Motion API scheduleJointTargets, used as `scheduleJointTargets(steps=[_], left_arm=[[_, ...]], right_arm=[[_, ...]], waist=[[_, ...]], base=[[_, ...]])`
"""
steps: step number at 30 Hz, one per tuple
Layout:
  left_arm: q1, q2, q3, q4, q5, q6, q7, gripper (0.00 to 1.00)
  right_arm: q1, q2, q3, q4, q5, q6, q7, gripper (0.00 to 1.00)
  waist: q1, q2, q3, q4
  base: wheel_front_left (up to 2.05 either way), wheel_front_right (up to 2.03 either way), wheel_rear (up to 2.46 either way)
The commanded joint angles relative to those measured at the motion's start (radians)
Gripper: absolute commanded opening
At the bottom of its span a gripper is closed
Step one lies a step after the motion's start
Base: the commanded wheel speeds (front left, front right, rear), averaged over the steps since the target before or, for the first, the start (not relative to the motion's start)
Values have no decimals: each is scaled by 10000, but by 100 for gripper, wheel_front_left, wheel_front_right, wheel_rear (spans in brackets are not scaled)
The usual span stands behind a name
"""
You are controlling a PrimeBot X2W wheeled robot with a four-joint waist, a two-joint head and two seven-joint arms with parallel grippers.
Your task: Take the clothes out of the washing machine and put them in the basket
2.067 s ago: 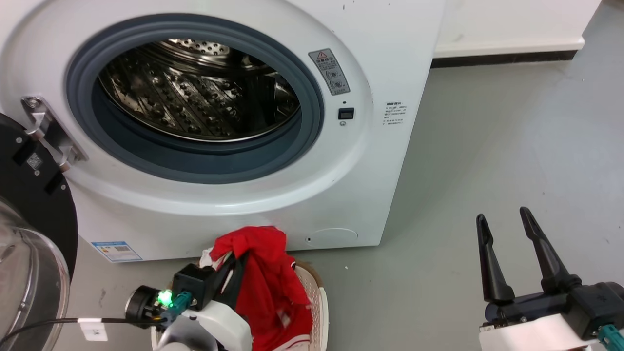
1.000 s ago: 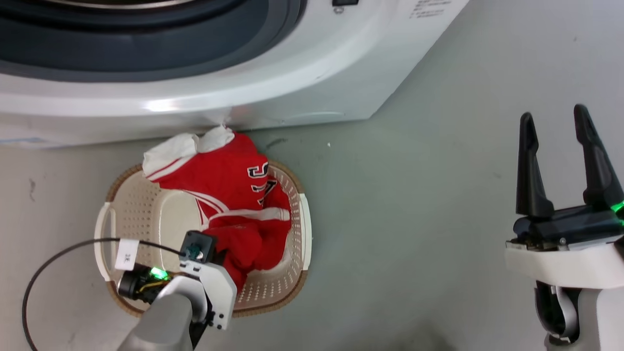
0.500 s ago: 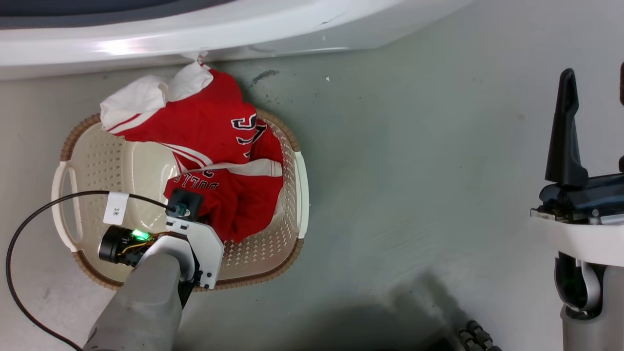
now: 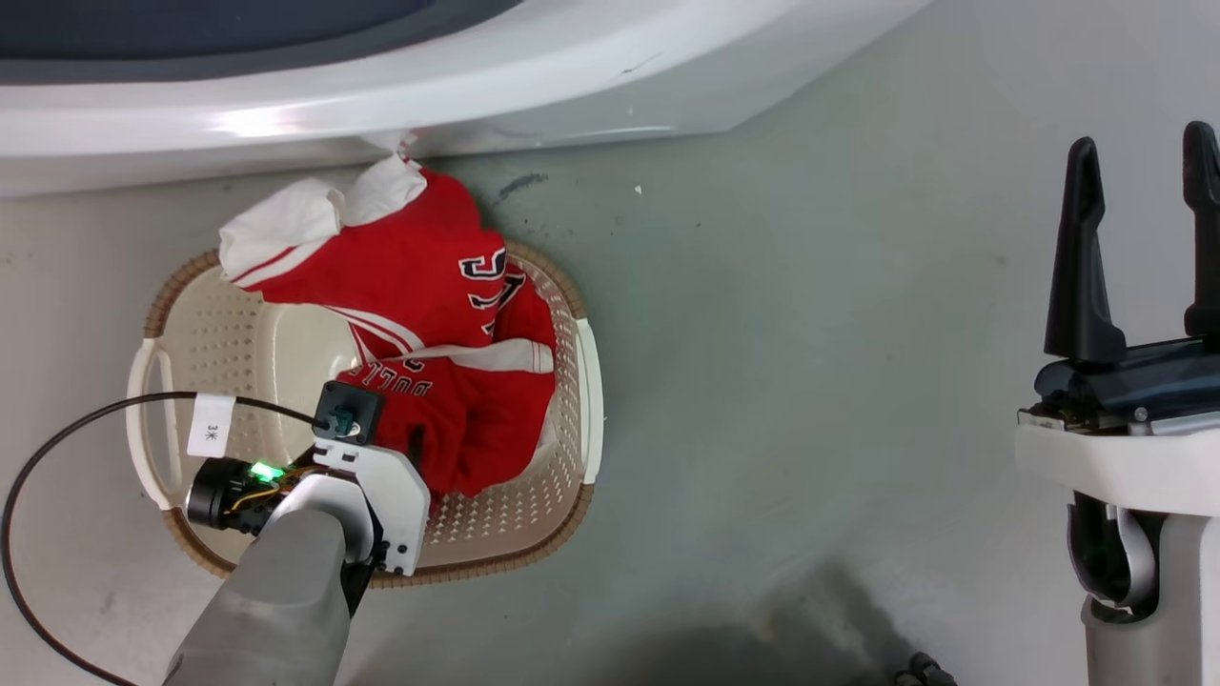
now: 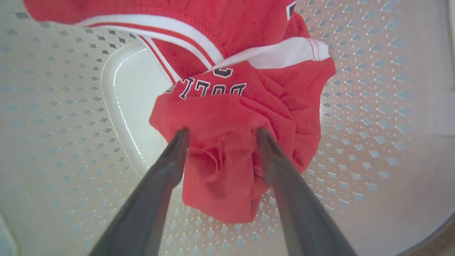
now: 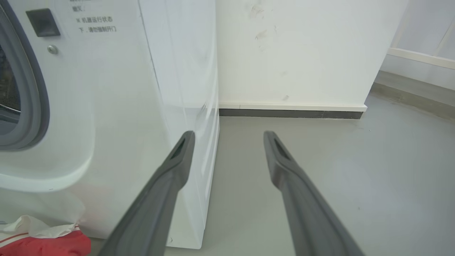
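Both hands are released, their jaws spread wide. The left hand [image 5: 222, 131] reaches down into the basket [image 4: 481, 560], and a bunched fold of the clothes [image 4: 477, 429] lies loose between its two fingers [image 5: 160, 177], not pinched. The right hand [image 4: 1142, 152] hangs over the bare floor [image 4: 810, 333], well to the right of the basket, gripping nothing and pointing past the right front corner of the washing machine [image 4: 477, 86]. The basket stands on the floor just in front of the washing machine's base. The clothes fill the basket's right half, and its left half shows bare bottom. The red jersey [image 4: 400, 257], with black-and-white lettering, drapes over the far rim, its white end right beside the foot of the washing machine.
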Motion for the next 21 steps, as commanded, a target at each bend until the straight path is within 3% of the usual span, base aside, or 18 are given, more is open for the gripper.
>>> scheduleJointTargets(steps=[1,10,21], left_arm=[[113,-5,-5,3,37,-60,-56,100],[811,-152,-2,-414,-142,-111,-536,100],[2800,77,864,-4359,131,565,-536,100]], right_arm=[[79,10,16,15,67,-7,-23,100],[736,9,178,437,-127,-7,-21,100],[1825,9,247,849,-386,-9,-23,100]], waist=[[-1,0,-291,29],[-1,0,-1921,256],[-1,0,-3847,736]], base=[[0,0,0],[0,0,0],[0,0,0]])
